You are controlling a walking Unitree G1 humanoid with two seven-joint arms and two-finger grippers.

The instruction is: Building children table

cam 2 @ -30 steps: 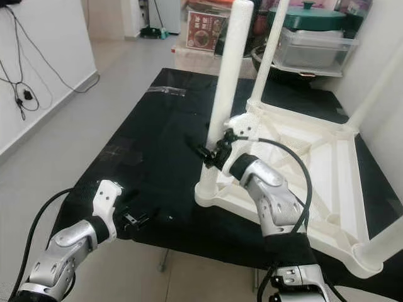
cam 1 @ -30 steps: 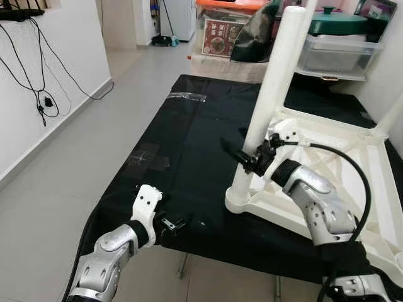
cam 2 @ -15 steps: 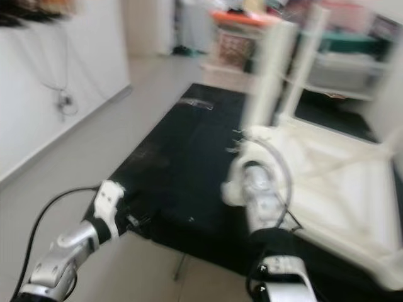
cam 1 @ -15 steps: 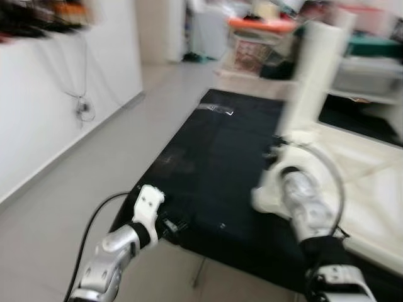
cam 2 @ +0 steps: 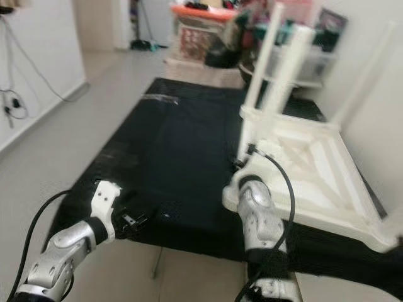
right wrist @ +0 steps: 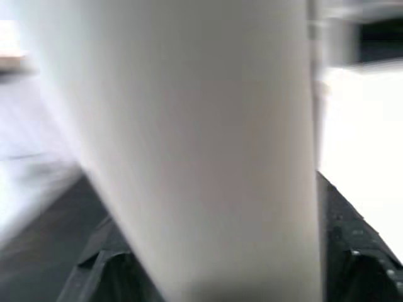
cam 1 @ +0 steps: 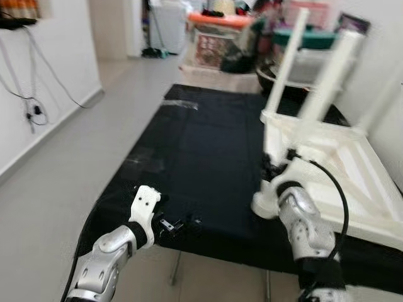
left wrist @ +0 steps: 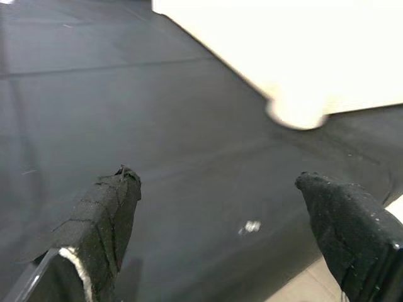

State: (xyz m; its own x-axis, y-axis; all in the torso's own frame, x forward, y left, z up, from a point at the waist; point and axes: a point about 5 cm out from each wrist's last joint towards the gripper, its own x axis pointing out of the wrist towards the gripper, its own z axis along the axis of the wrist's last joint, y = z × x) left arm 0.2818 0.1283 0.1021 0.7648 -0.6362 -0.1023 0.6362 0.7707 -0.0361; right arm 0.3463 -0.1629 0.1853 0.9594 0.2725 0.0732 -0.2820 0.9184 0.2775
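2 pincers are at work over a black mat [cam 1: 208, 145]. The left pincer [cam 1: 178, 224] is low, at the near edge of the mat. Its 2 black fingers [left wrist: 104, 217] are spread wide apart with nothing between them. Black mat lies under them and out ahead of them. Farther ahead of this pincer sits a rounded white corner of the table [left wrist: 296, 107].

The white table [cam 1: 343, 157] lies upside down on the mat, off to the right of the left pincer. Its legs stick up into the air. The right pincer [cam 1: 272, 171] is up against the near leg [right wrist: 208, 151], low down where the leg meets the table. In the right wrist view, this leg is very close and blurry, and 1 black finger [right wrist: 104, 264] shows on each side of it. It looks like the pincer is pinching the leg. A black cable [cam 1: 337, 198] loops from the right wrist back down the silver arm.

Beyond both pincers, past the far end of the mat, stand boxes [cam 1: 217, 38], all a bit blurry. Left of the left pincer is a grey floor [cam 1: 56, 170] and a white wall [cam 1: 56, 69] with black wires [cam 1: 28, 94] hanging on it.
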